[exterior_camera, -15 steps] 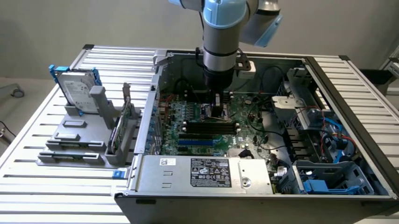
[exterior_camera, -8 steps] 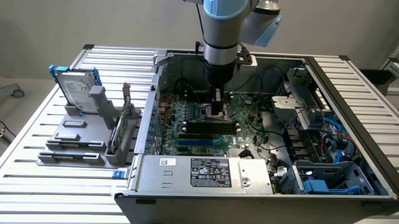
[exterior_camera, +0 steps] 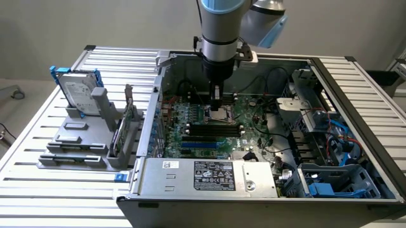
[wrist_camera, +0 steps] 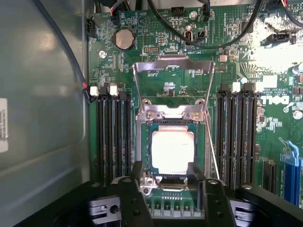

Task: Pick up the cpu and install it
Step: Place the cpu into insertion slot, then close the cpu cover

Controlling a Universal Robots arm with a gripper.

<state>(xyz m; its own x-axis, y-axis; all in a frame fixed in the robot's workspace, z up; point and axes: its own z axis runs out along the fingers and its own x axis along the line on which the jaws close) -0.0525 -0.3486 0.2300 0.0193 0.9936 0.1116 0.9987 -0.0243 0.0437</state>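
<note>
- Wrist view: the cpu (wrist_camera: 173, 150) lies flat inside the metal-framed socket (wrist_camera: 143, 137). Its silvery top is bare, and the socket's hinged retaining frame (wrist_camera: 173, 64) is swung up, clear of the chip.
- The claw (wrist_camera: 166, 176) sits low over the chip's edge nearest the camera. Its two dark fingers (wrist_camera: 137, 172) stand apart, one by each corner; whether they touch the chip cannot be told.
- Black memory slots (wrist_camera: 113, 137) flank the socket on both sides, leaving narrow room sideways.
- In the exterior view, the arm (exterior_camera: 221, 28) drops straight down into the open computer case (exterior_camera: 155, 109), over the motherboard (exterior_camera: 254, 137) and well apart from the case walls.
- Outside the case, at the exterior view's left, a hard drive (exterior_camera: 79, 90) stands upright in a grey rack (exterior_camera: 82, 142) on the slatted worktop (exterior_camera: 25, 190).
</note>
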